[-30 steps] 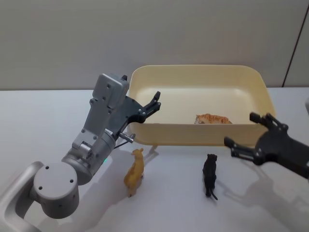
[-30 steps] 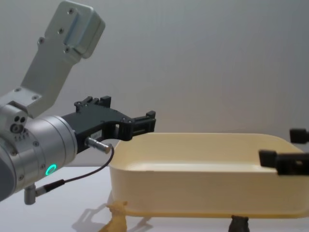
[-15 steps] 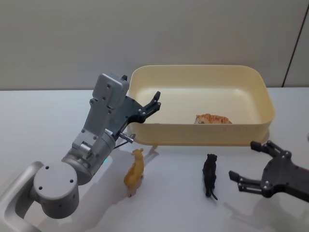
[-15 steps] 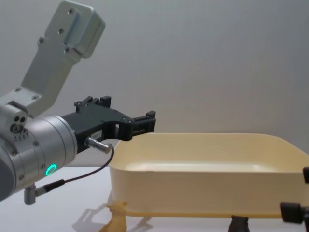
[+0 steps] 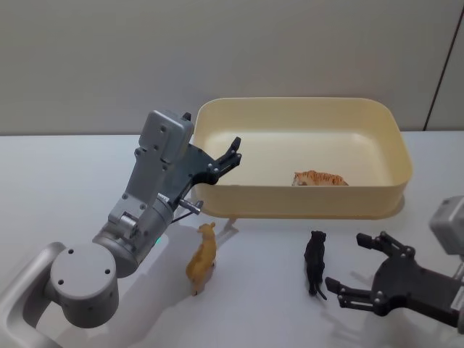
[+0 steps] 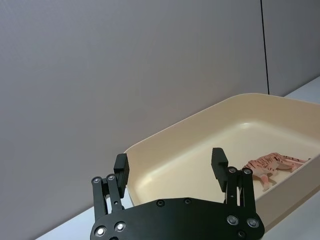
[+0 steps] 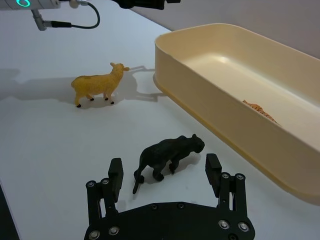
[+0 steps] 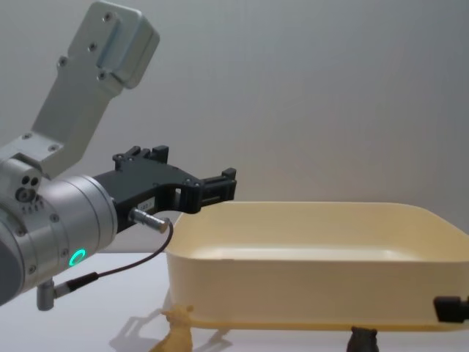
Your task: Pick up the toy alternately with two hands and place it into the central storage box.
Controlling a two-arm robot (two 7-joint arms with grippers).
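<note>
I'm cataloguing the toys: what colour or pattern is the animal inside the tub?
Orange with darker stripes: a toy tiger. The head view shows it best.

The right claw has dropped from the storage box rim to beside the black panther.

The left gripper sits in the foreground, jaws apart; behind it, the box holds a tiger.

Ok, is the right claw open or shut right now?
Open. The right claw has its two fingers spread wide apart with nothing gripped, facing the black panther toy that stands just ahead of it.
</note>
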